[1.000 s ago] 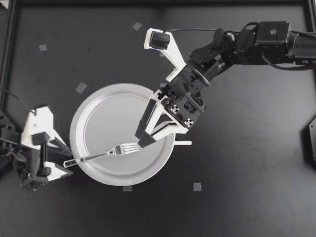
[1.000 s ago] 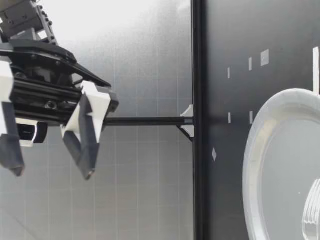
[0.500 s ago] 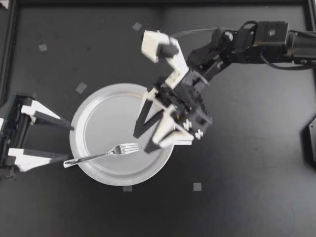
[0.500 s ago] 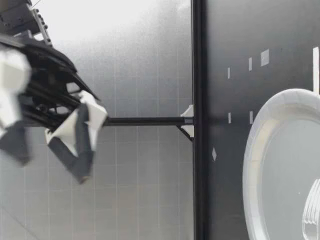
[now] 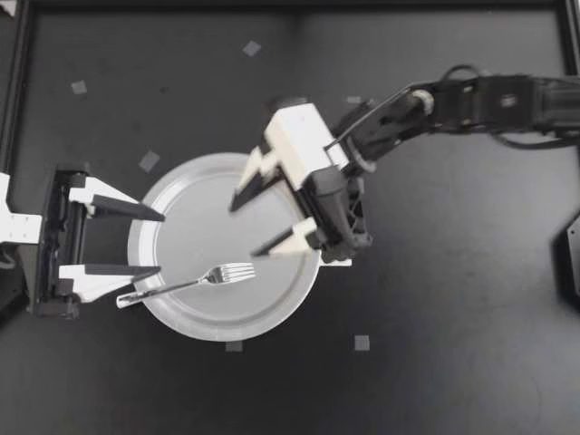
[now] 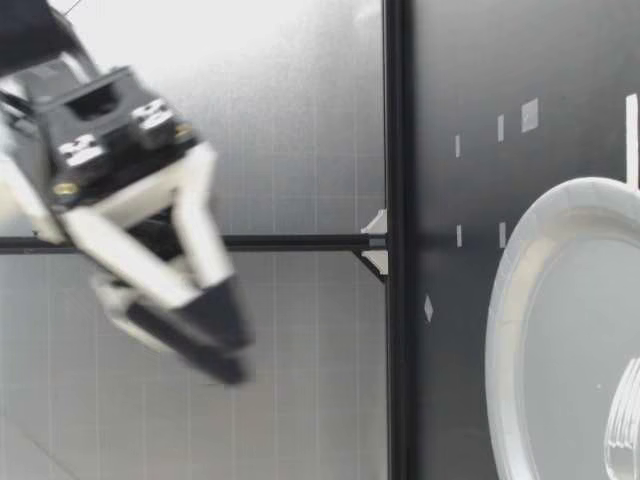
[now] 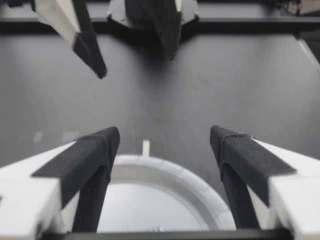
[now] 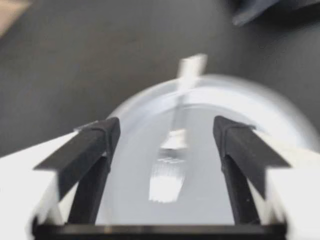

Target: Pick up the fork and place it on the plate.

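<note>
- My left gripper (image 5: 160, 243) has its two black fingers (image 7: 97, 150) spread far apart.
- The rim of the plate (image 7: 165, 167) sits between them.
- My right gripper (image 5: 245, 229) hangs farther ahead above the plate, fingers apart too.

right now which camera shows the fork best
Top view: the whole fork shows, tines on the plate, handle end past its rim. Right wrist view shows it blurred; low view only the tines; left wrist view nothing clear.

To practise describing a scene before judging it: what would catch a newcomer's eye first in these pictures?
A shiny fork lies on the pale plate, its handle jutting past the rim. My right gripper hangs open above the plate, and my left gripper stands open beside its rim.
</note>
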You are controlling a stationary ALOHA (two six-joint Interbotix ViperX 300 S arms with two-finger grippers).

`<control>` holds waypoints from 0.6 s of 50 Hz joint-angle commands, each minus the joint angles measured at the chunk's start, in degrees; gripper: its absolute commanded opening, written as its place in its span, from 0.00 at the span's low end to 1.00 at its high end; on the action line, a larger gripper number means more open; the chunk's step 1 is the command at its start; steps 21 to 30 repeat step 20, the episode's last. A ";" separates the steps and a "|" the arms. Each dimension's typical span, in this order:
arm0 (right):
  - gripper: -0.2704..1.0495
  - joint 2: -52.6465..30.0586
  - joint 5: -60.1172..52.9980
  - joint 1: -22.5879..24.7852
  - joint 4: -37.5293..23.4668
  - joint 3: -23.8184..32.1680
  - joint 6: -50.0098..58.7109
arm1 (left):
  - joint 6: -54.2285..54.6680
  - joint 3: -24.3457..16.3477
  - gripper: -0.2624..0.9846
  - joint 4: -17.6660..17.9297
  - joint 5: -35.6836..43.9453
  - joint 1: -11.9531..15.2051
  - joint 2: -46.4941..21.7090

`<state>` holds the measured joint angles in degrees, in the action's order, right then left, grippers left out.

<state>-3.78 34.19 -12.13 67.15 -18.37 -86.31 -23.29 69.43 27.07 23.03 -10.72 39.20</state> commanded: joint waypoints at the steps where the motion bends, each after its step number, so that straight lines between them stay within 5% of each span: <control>1: 0.75 3.25 -2.72 1.41 0.18 -0.09 -1.05 | -0.09 -2.02 0.77 -0.26 0.26 0.09 -0.09; 30: 0.75 -1.93 -3.78 1.76 0.62 -0.97 -0.44 | 0.97 0.26 0.77 0.18 0.79 0.09 -1.05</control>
